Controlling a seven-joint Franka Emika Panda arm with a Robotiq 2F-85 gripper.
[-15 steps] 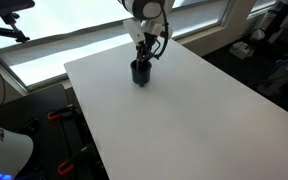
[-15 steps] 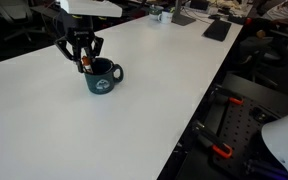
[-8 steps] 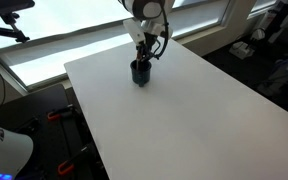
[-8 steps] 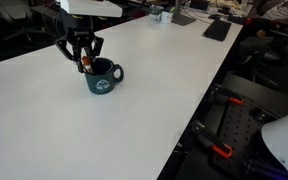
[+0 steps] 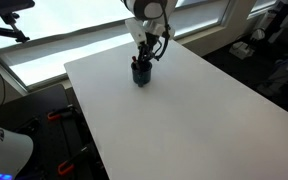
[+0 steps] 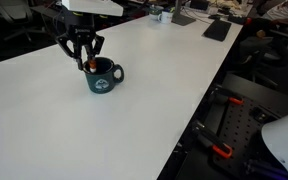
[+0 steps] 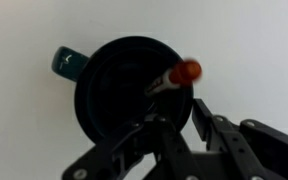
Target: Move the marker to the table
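Observation:
The marker point(image 7: 172, 79) is a thin light stick with a red-orange end. It stands tilted inside the dark handled mug point(image 7: 114, 90), leaning on the rim. The mug sits on the white table point(image 7: 254, 50). My gripper point(image 7: 182, 115) hangs just above the mug's rim with its fingers apart on either side of the marker's top end, and does not visibly grip it. In both exterior views the gripper point(image 6: 85, 62) point(image 5: 142, 56) is right over the mug point(image 6: 102, 78) point(image 5: 139, 72). The marker's end point(image 6: 84, 66) shows between the fingers.
The white table point(image 5: 184, 120) point(image 6: 44, 130) stretches wide around the mug. Dark flat items point(image 6: 216, 29) lie at its far end. Windows and office gear stand beyond the table's edges.

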